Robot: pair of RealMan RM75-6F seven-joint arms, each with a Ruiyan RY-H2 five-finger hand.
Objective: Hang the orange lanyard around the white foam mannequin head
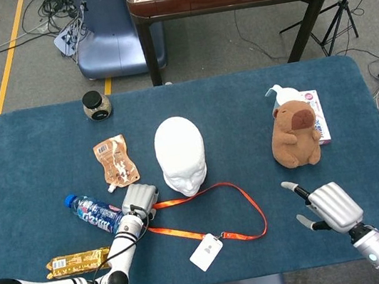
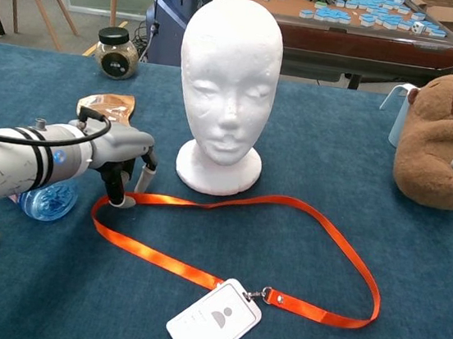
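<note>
Orange webbing is what we are working on: the orange lanyard (image 2: 234,241) is lying flat on the blue table (image 1: 46,146) as an open loop just in front of the white foam mannequin head (image 2: 230,71), its white badge (image 2: 214,321) at the near end, closest to us. We are reaching our left hand (image 2: 120,156) down at the loop's left bend, left of the head's base, with the fingers curled downward and the fingertips (image 2: 126,202) touching the strap there. Whether they are actually pinching it we cannot tell from either view; it reads as a grasp just being made, at a bend that should lift the loop open. Our right hand (image 1: 330,208) is hovering well to the right of the head and nearer us, fingers spread and holding nothing, probably waiting to take the strap's other side.

Left of the head, a gold snack wrapper (image 1: 78,261) is lying nearest us, then a water bottle (image 1: 92,211) on its side, contents unclear, and a flat brown pouch (image 1: 115,161). Right of the head, a brown plush toy (image 1: 294,134) is sitting upright. Farther back and left, a lidded glass jar (image 2: 117,53) is holding something dark and grainy.
</note>
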